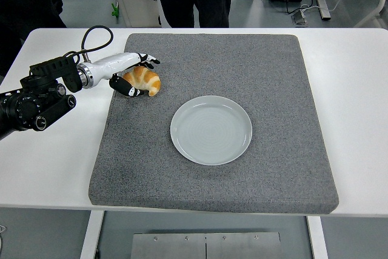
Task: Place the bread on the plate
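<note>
White table [54, 162], grey mat [254, 174]. Grasping step: left hand [130, 74] at mat's far-left, fingers [130, 88] cupping bread [144, 80], grip unconfirmed. Next: clench, lift, carry right to plate [211, 130].

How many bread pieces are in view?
1. The croissant lies on the gray mat near its far-left corner, up-left of the empty plate, with the left hand around it. Nothing appears to hide another.
</note>
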Robot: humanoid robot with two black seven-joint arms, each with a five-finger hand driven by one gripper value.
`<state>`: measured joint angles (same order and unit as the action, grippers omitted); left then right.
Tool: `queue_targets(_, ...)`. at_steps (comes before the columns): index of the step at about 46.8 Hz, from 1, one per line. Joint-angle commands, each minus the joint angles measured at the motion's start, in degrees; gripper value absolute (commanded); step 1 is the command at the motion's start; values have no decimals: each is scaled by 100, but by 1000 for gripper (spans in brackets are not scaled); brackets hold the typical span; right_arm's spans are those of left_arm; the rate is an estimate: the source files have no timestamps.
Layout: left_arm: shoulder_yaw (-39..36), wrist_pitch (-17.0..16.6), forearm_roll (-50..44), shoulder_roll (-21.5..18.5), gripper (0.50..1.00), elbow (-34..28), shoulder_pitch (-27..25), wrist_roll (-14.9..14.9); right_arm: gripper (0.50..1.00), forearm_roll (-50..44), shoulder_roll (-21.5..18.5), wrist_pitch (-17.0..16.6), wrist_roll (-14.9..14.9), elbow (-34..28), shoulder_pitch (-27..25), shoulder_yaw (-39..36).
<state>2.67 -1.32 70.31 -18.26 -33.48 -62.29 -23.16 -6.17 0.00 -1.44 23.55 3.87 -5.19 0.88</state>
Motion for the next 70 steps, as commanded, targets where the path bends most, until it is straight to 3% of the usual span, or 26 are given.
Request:
queue_targets(1, -3, 0, 0, 24, 757, -1, 7, -5, 1000, 2, 0, 4, 0, 0, 1, 0)
queue_targets(9, -3, 0, -8, 16, 677, -1, 7, -5, 1000, 2, 0, 4, 0, 0, 1, 0)
queue_targets(19, -3, 0, -52, -19, 625, -1, -2, -5, 1000, 2, 0, 4, 0, 0, 1, 0)
queue_targets(53, 444, 71, -79, -257, 627, -150, -371, -154, 1000, 2, 0, 4, 0, 0, 1, 0)
queue_targets(59, 761, 149, -70, -327, 631, -492, -503, -409, 1000, 2, 0, 4, 0, 0, 1, 0)
queue_targets(70, 919, 290, -35, -336, 631, -1178, -644, -391, 1000, 2, 0, 4, 0, 0, 1, 0)
